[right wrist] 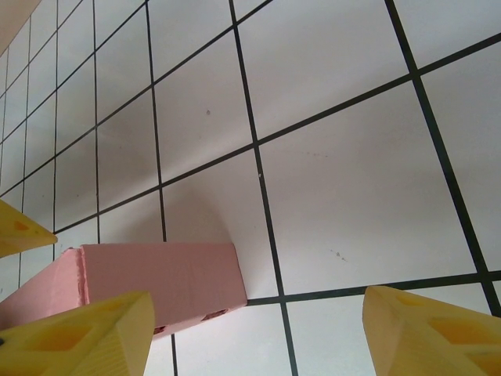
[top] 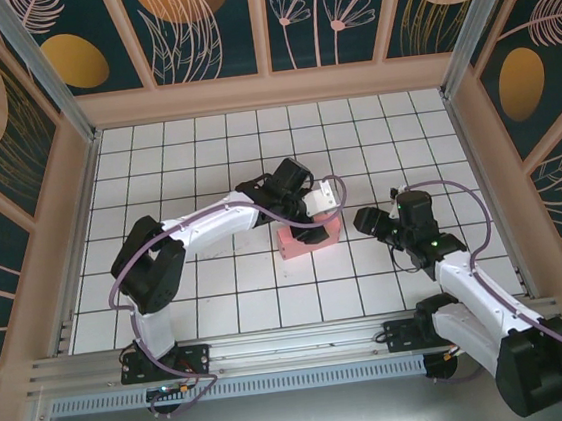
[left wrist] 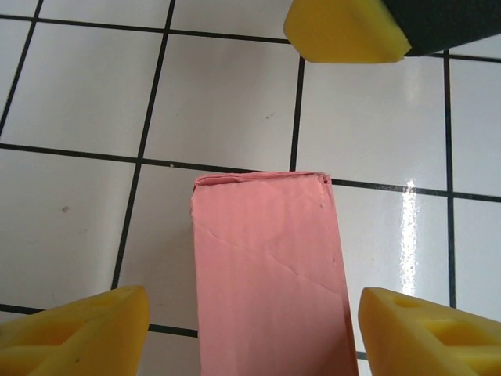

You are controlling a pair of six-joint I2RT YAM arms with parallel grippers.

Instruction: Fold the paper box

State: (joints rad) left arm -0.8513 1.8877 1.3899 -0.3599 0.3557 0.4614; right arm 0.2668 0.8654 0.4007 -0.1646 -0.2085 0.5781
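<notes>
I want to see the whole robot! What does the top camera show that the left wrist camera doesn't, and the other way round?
Top camera: both whole arms, the left gripper above the paper box, the right gripper beside it, and the flower-painted walls. Left wrist camera: close up, wrinkles on the box's pink top and yellow fingertips on either side of it. Both: the pink box on the white tiled table.

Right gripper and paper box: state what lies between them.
Bare white tiled tabletop separates the right gripper from the paper box; the top external view shows it.
</notes>
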